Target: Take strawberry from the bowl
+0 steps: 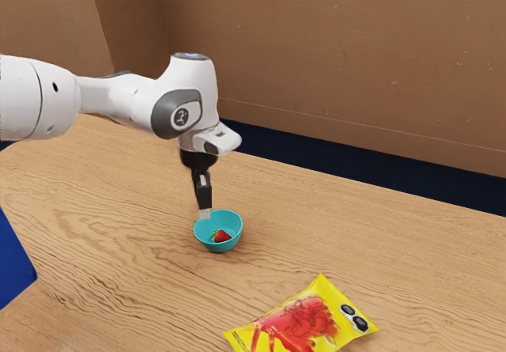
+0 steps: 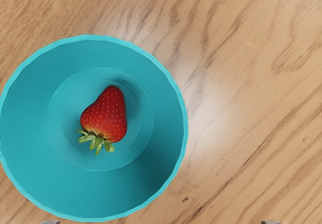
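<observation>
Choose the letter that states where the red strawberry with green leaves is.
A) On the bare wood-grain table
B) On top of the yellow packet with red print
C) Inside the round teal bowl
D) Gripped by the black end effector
C: the red strawberry with green leaves lies on the inner bottom of the round teal bowl, whose wall surrounds it.
</observation>
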Robot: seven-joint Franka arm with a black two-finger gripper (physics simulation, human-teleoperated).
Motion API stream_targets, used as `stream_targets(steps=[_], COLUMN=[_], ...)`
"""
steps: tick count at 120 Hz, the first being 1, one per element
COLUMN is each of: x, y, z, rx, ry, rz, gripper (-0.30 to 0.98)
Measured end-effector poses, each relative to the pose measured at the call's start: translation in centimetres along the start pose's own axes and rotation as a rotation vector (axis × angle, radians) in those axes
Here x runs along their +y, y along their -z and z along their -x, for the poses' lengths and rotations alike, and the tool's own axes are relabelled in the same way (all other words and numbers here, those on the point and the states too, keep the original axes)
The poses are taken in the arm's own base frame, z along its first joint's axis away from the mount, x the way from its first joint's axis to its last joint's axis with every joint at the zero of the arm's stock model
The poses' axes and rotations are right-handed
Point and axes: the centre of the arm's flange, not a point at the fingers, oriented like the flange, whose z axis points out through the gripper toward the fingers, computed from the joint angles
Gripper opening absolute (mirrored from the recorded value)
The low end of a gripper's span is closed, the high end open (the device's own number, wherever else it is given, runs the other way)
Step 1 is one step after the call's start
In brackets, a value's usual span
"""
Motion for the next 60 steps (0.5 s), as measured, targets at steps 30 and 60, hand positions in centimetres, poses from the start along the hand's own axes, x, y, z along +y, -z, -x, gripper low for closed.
stream_targets(steps=[30,60], x=[-1.6,-2.3], y=[-2.7,-5.5], z=[0.5,-0.6], rx=[0.053,0.082], ry=[-0.216,-0.376], rz=[0.011,0.009], gripper=[0.31,0.28])
